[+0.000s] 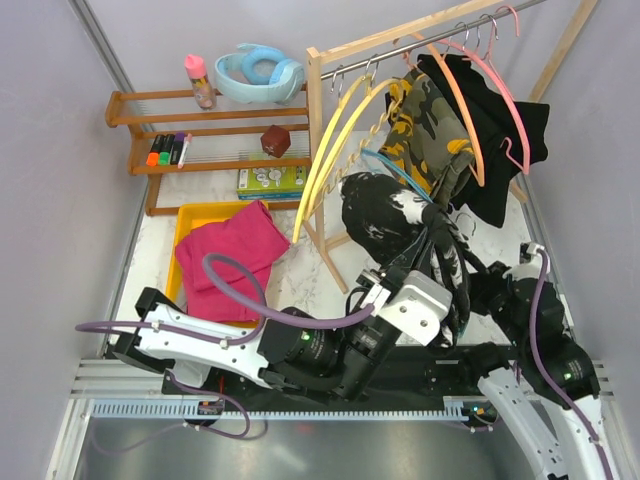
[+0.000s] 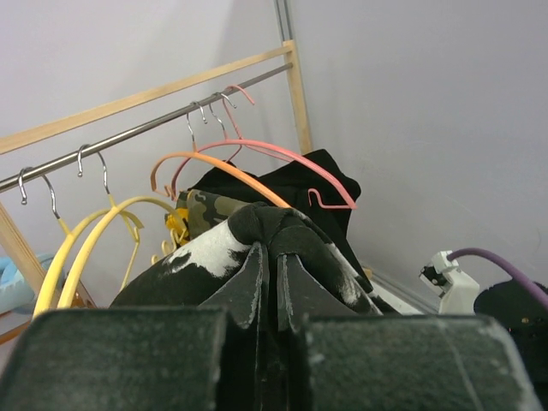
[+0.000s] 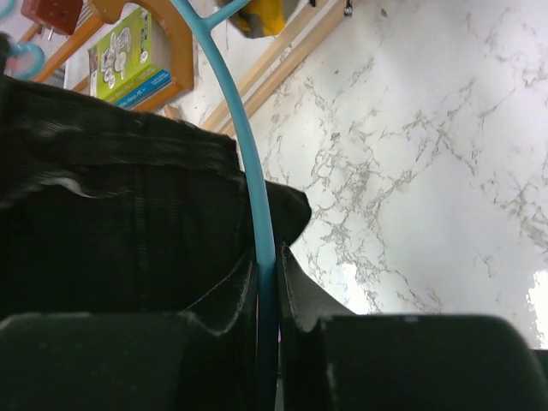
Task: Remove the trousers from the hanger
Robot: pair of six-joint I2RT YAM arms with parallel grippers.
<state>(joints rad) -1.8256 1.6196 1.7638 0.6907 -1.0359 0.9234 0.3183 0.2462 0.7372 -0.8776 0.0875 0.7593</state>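
At the left jaws: closed tight on a bunched fold of the speckled trousers (image 2: pixel 205 253), cloth pinched between both pads.
At the right jaws: clamped on the thin bar of the blue hanger (image 3: pixel 248 163), with dark cloth lying against the bar at 9 o'clock in the wrist view.
Speckled trousers: a black-and-white bundle hanging over the desk (image 1: pixel 305 280), at 1 o'clock from the arm bases in the top view. It is draped on the blue hanger, whose curved shoulder shows just above it.
Arms: the left arm (image 1: pixel 300 345) reaches across from 8 o'clock to the bundle; the right arm (image 1: pixel 545 340) comes up from 4 o'clock.
Rack: the rail (image 1: pixel 420 40) runs across 1 o'clock. The camouflage trousers (image 1: pixel 425 135) and black trousers (image 1: pixel 510 130) hang from it, and the yellow hangers (image 1: pixel 325 170) at 12 o'clock are bare.
Already off: the magenta trousers (image 1: pixel 230 260) lie on the yellow tray (image 1: pixel 190 215) at 10 o'clock.
Grey pair: I cannot pick it out.
Step in hand: most likely stripping the speckled pair, one arm bracing the hanger and the other gripping the cloth. One pair looks done and at least three remain.
Next move: the left arm should draw the cloth off the hanger's open end, toward 9 o'clock, with the hanger held steady. A pull square to the bar could snag the fold or drag the hanger along.
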